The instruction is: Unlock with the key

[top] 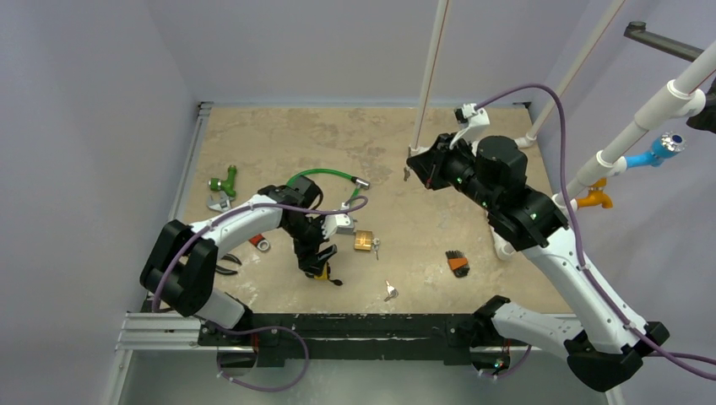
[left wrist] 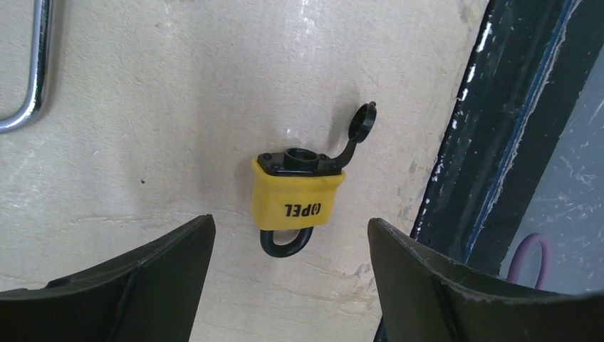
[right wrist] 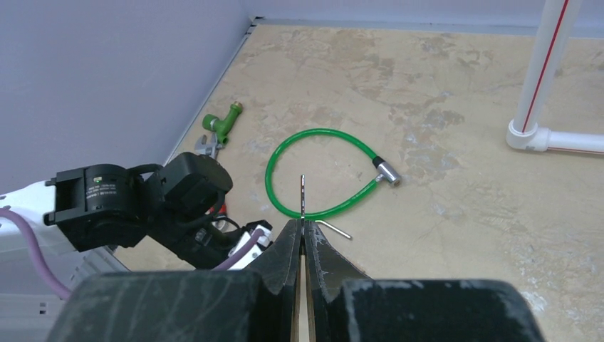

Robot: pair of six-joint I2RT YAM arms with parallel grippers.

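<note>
Two grippers: the left one tends the lock, the right one carries the key.
Yellow padlock (left wrist: 295, 199): lies flat on the table (top: 295, 135) near its front edge. The shackle looks shut, so I judge it not yet unlocked.
Keyhole cap (left wrist: 363, 121): flipped open, and the keyhole is bare and empty, likely ready for the key.
Left gripper (left wrist: 290, 235): spread wide, with a finger on either side of the yellow padlock and neither touching it. Probably about to pin it steady.
Right gripper (right wrist: 303, 235): clenched on the key (right wrist: 302, 196), blade poking forward for insertion. It hangs well apart from the yellow padlock, far-right of it.
Brass padlock (top: 364, 241): just right of the yellow padlock, not in play.
Green cable lock (right wrist: 385, 172): beyond the yellow padlock, lying loose.
Containers: none seen.
</note>
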